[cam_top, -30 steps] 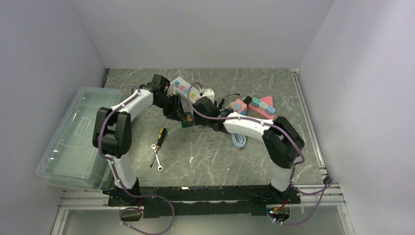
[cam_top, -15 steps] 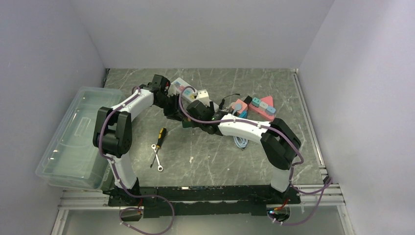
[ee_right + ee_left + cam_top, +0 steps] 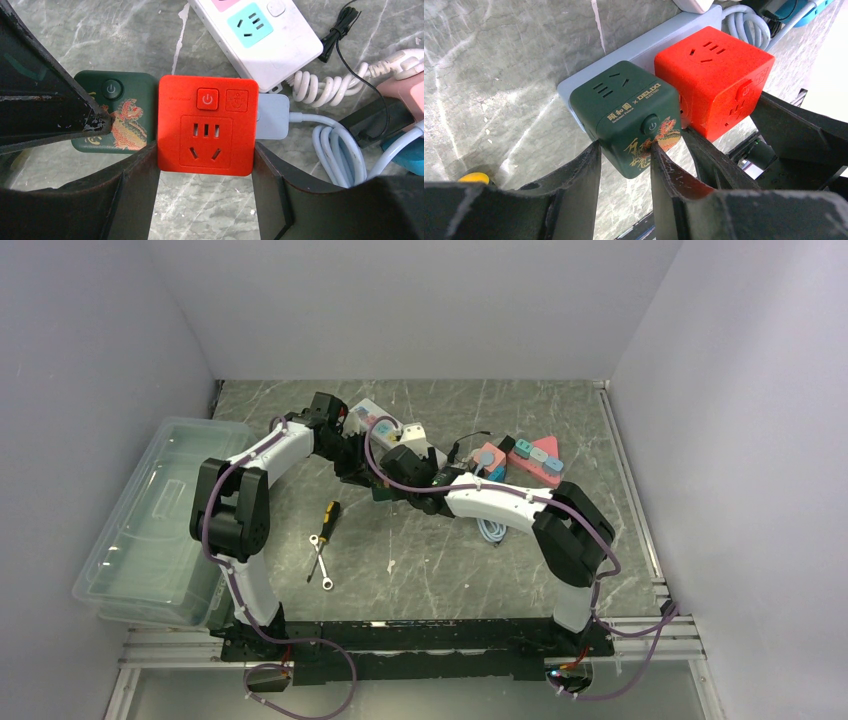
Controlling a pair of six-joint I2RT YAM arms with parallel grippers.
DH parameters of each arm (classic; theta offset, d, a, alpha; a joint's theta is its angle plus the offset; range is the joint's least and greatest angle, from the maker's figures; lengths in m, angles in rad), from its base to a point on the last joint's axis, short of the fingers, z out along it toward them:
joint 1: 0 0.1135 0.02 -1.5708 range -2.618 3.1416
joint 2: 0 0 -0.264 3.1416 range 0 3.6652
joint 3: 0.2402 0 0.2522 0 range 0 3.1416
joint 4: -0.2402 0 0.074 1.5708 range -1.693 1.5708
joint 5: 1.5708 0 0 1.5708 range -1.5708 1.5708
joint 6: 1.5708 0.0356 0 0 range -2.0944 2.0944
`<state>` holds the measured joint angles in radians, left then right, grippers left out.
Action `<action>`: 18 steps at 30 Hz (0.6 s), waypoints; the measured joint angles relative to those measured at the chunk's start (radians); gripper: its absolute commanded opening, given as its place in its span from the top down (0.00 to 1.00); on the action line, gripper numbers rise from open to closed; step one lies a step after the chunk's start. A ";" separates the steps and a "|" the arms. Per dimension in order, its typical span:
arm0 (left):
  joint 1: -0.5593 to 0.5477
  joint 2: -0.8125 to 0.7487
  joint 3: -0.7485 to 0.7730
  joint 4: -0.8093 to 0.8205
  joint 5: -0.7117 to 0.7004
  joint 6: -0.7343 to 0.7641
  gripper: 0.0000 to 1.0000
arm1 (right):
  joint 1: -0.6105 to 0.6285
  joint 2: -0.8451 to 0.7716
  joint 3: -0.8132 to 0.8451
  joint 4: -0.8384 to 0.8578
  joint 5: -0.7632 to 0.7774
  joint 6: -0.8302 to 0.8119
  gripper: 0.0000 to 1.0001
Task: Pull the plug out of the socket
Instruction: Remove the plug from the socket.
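The right fingers have hardly moved since a second ago, and still sit right beside the left fingers (image 3: 583, 180) at the middle of the counter (image 3: 450, 560).

The left fingers are part open and press on the top of the green cube plug (image 3: 629, 117). The right fingers stand wider and clamp the red cube plug (image 3: 207, 125) from both sides. The two cubes touch side by side, and only the green one is seated on the pale blue socket strip (image 3: 634, 50), which lies flat on the counter with its coiled cable trailing off behind. A white power strip (image 3: 255, 30) lies just beyond them. A screwdriver (image 3: 328, 512) and a wrench (image 3: 320, 562) lie nearer the arm bases, and a clear bin (image 3: 150, 520) stands at the left edge.
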<state>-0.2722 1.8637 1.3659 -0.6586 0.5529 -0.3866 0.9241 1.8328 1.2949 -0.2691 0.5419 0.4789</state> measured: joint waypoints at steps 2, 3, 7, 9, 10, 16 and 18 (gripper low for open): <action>0.000 0.000 0.000 0.000 0.000 0.000 0.59 | -0.001 0.000 0.000 0.000 -0.001 0.000 1.00; 0.000 0.000 0.000 0.000 0.000 0.000 0.59 | -0.002 0.000 0.000 0.000 -0.001 0.000 1.00; 0.000 0.000 0.000 0.000 0.000 0.000 0.59 | -0.003 0.000 0.000 0.000 -0.002 0.000 1.00; 0.000 0.000 0.000 0.000 0.000 0.000 0.59 | -0.003 -0.002 0.000 0.000 -0.001 0.000 1.00; 0.000 0.000 0.000 0.000 0.000 0.000 0.59 | -0.003 -0.005 0.000 -0.001 -0.001 0.000 1.00; 0.000 0.000 0.000 0.000 -0.001 0.000 0.58 | -0.003 -0.098 -0.029 -0.029 0.002 0.000 1.00; 0.000 0.000 0.001 -0.001 -0.001 0.000 0.54 | -0.003 -0.138 -0.038 -0.033 0.002 0.000 1.00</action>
<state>-0.2722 1.8637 1.3670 -0.6594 0.5522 -0.3866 0.9215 1.6943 1.2572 -0.3023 0.5442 0.4789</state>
